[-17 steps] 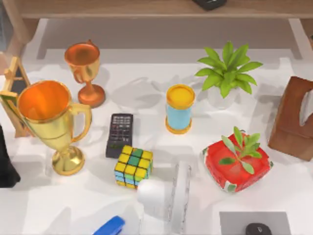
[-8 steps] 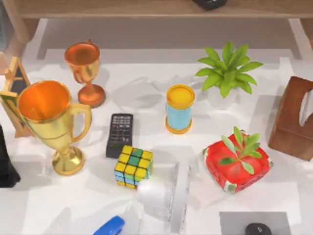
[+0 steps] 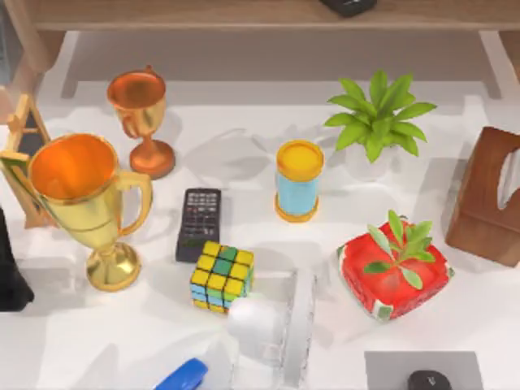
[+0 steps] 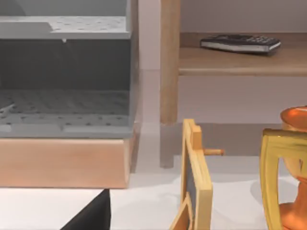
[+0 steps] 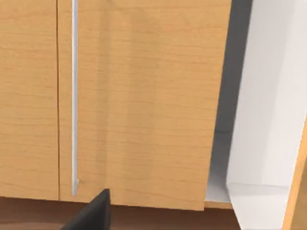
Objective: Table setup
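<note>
Gold cup (image 3: 89, 203), top view: table's left, just beside left arm (image 3: 10, 280); I judge this arm nearer.
Left wrist view: cup handle (image 4: 268, 182) ahead, beside wooden easel (image 4: 196, 182); left gripper (image 4: 91, 215) grip: cannot tell.
Right wrist view: wooden cabinet door (image 5: 134, 96); right gripper (image 5: 93, 211) grip: cannot tell.

The top view is bright and even. The white bench (image 3: 244, 138) bears soft, pale shadows beside the gold cup (image 3: 81, 203), the copper cup (image 3: 140, 114) and the plant (image 3: 378, 118). Gloss shines on the gold cup's bowl. A washed-out, half-transparent white smear (image 3: 268, 325) lies beside the cube (image 3: 221, 276). The left wrist view is dimmer, its grey rack (image 4: 64, 72) in shade. The wood panel (image 5: 144, 96) in the right wrist view is evenly lit.
</note>
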Action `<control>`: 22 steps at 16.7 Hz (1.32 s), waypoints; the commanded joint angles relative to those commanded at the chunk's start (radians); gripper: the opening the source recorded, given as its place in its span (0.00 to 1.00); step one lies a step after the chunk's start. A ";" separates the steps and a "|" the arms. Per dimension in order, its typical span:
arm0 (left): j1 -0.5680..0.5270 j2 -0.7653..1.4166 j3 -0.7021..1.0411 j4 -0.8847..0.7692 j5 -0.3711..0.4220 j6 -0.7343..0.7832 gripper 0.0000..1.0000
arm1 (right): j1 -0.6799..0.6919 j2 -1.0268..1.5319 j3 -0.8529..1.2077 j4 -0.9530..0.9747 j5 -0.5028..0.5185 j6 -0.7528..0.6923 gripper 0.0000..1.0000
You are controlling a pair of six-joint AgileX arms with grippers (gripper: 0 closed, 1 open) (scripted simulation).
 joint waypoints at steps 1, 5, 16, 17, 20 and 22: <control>0.000 0.000 0.000 0.000 0.000 0.000 1.00 | -0.001 0.045 -0.002 0.042 -0.024 0.016 1.00; 0.000 0.000 0.000 0.000 0.000 0.000 1.00 | 0.011 0.152 -0.001 0.132 -0.080 0.050 1.00; 0.000 0.000 0.000 0.000 0.000 0.000 1.00 | 0.068 0.181 0.074 0.086 -0.024 0.050 1.00; 0.000 0.000 0.000 0.000 0.000 0.000 1.00 | 0.071 0.183 0.078 0.083 -0.021 0.050 1.00; 0.000 0.000 0.000 0.000 0.000 0.000 1.00 | 0.071 0.183 0.078 0.083 -0.021 0.050 1.00; 0.000 0.000 0.000 0.000 0.000 0.000 1.00 | 0.071 0.183 0.078 0.083 -0.021 0.050 0.85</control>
